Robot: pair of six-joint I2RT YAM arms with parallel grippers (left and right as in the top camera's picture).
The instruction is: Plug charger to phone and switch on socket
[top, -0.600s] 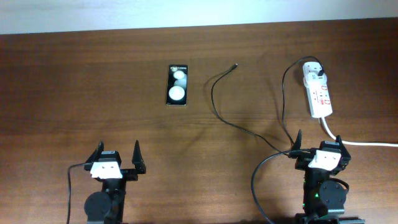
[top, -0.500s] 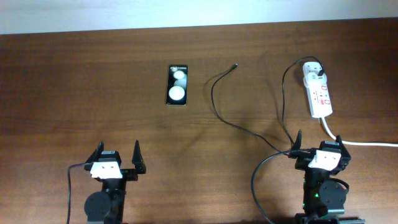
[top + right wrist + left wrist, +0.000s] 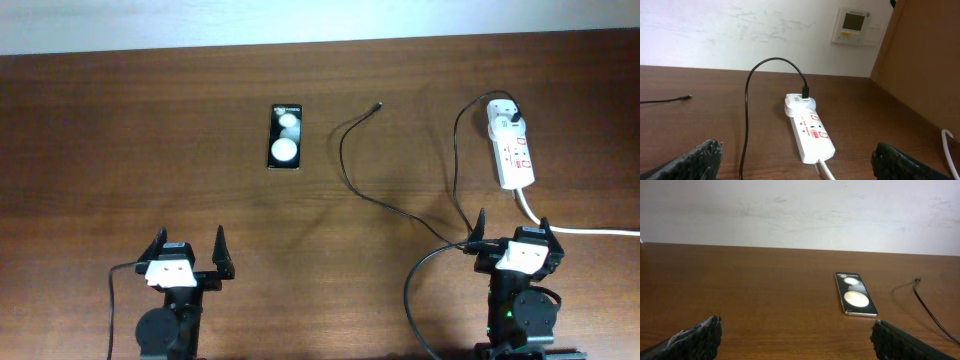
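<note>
Both left gripper (image 3: 190, 236) and right gripper (image 3: 513, 224) gape over wooden table (image 3: 140, 130), white wall (image 3: 790, 210) behind.

On my feed the table (image 3: 150, 130) reads as dark brown wood grain with a smooth, low-sheen finish. The phone (image 3: 286, 137) has a glossy black face with two white circles on it. The charger (image 3: 746, 120) cable looks matt black, its head black plastic. The socket (image 3: 511, 150) is smooth white plastic, faintly shiny.
</note>
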